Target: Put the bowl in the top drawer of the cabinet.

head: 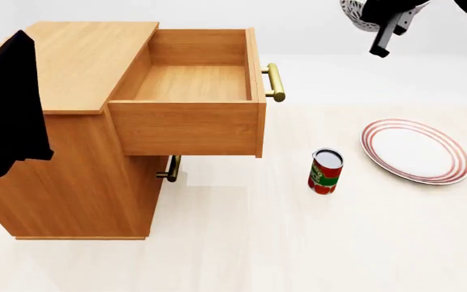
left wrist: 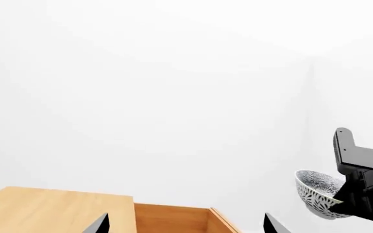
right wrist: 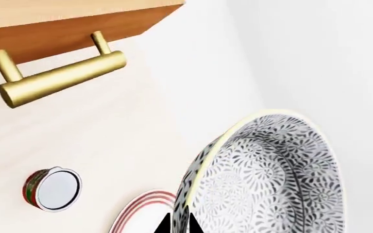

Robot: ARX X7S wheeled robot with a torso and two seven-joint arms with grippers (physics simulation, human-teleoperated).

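Observation:
The bowl (right wrist: pixel 271 179), white with a dense blue-grey speckled pattern, hangs on its side in the air with my right gripper (right wrist: pixel 181 225) shut on its rim. In the head view the bowl (head: pixel 354 15) is at the top right, well to the right of and above the cabinet (head: pixel 71 164). The top drawer (head: pixel 189 85) is pulled fully out and holds nothing; its brass handle (head: pixel 275 82) faces right. My left gripper (left wrist: pixel 186 225) is open with nothing in it, held up well short of the cabinet. It sees the bowl (left wrist: pixel 316 191) off to one side.
On the floor to the right of the cabinet stand a red can (head: pixel 325 171) and a flat red-rimmed white plate (head: pixel 415 151). The lower drawer is shut, its handle (head: pixel 171 168) under the open drawer. My left arm (head: pixel 6 103) covers the cabinet's left edge.

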